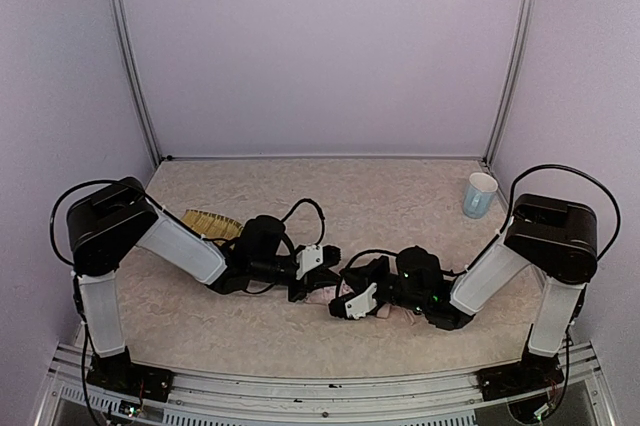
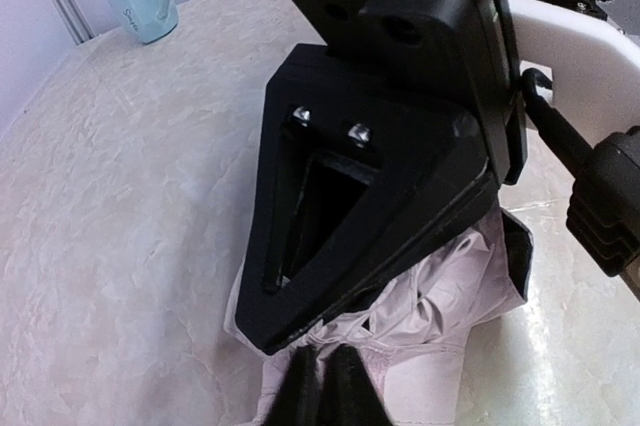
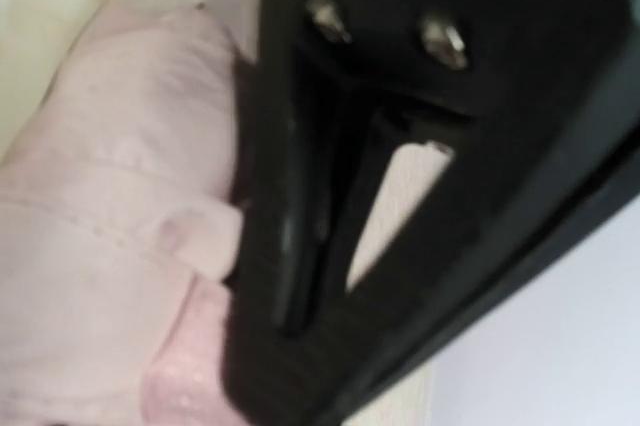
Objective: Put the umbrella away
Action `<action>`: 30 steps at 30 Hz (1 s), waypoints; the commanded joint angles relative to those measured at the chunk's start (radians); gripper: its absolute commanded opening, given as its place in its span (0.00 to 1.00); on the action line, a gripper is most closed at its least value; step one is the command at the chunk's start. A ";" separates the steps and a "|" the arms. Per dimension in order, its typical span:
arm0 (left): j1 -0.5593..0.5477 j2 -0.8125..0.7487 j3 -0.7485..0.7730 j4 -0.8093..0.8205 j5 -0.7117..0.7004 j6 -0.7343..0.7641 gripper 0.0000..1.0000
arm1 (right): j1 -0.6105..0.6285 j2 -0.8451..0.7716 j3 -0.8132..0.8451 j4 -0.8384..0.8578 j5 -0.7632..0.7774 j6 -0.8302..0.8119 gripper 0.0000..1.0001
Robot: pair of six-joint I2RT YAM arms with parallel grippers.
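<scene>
The umbrella (image 2: 430, 316), thin crumpled pale pink fabric, lies in the middle of the desk (image 1: 400, 196), a mottled cream surface, between both arms. Most of it is hidden under the black, angular right pincer (image 2: 290, 306), and the right wrist view is blurred. The left pincer (image 2: 322, 361) is clenched onto the fabric. The right pincer is clenched tight; whether it pinches cloth is unclear. Both arms reach low, forearms angled inward, wrists almost meeting.
</scene>
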 commanded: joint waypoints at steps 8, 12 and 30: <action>-0.024 0.082 0.056 -0.147 -0.035 0.020 0.00 | 0.017 -0.011 -0.023 0.023 0.007 0.044 0.04; -0.024 0.092 0.059 -0.191 -0.071 0.057 0.00 | 0.014 -0.015 -0.027 0.059 0.040 0.043 0.12; -0.023 0.104 0.024 -0.183 -0.077 0.100 0.00 | -0.083 -0.137 -0.093 0.157 0.051 0.146 0.57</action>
